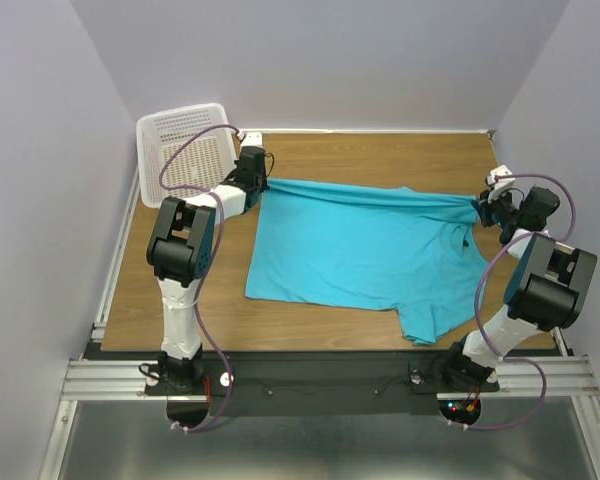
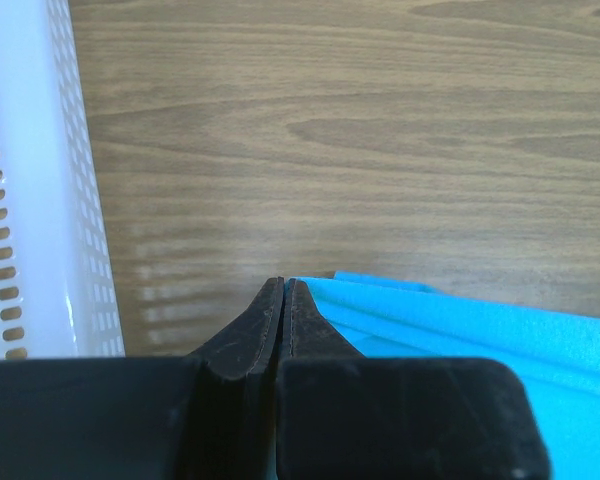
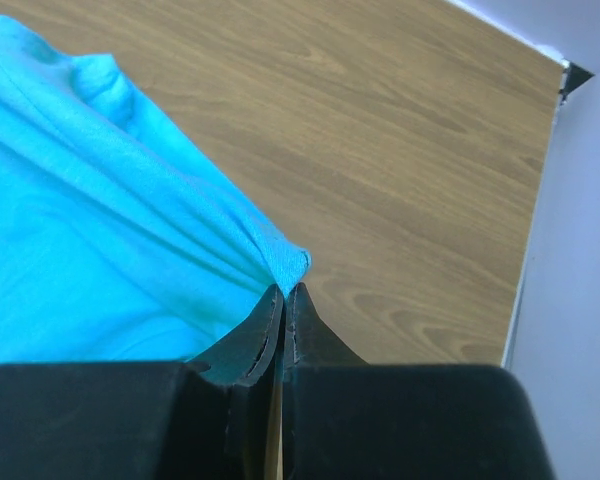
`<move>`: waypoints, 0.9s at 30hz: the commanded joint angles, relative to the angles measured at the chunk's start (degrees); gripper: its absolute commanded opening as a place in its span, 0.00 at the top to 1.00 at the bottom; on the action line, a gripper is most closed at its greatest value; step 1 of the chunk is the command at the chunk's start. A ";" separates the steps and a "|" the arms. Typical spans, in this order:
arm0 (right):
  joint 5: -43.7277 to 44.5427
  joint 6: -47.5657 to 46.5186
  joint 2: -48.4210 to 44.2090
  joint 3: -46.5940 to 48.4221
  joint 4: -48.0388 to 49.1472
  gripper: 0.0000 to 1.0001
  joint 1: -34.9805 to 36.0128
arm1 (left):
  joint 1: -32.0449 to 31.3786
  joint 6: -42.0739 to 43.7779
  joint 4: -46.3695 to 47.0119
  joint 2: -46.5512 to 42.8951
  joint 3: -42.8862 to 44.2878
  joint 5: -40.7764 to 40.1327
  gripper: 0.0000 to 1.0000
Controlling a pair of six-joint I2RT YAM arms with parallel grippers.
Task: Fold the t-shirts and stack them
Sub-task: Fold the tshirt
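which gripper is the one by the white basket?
The left gripper: its jaws are shut on the t-shirt corner right beside the white basket. The right gripper pinches the opposite end, far from the basket.

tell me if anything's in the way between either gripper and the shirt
Nothing visible does. The left gripper and right gripper are each shut on a far corner of the t-shirt, stretched between them. The white basket stands at the far left, apart from the cloth.
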 commanded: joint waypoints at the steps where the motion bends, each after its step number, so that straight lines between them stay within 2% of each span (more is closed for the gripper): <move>1: -2.68 -4.91 -2.42 -2.05 1.07 0.99 -1.28 | 0.77 -0.56 3.27 -5.59 -2.07 -2.16 1.00; 21: -0.13 -6.59 -4.88 -5.49 -1.06 0.99 -1.46 | 0.68 -0.92 5.12 -8.14 -7.26 -0.84 1.00; 27: -0.40 -5.27 -4.01 -4.70 -1.06 0.96 -1.46 | 0.59 -0.83 4.42 -8.14 -7.26 -0.66 1.00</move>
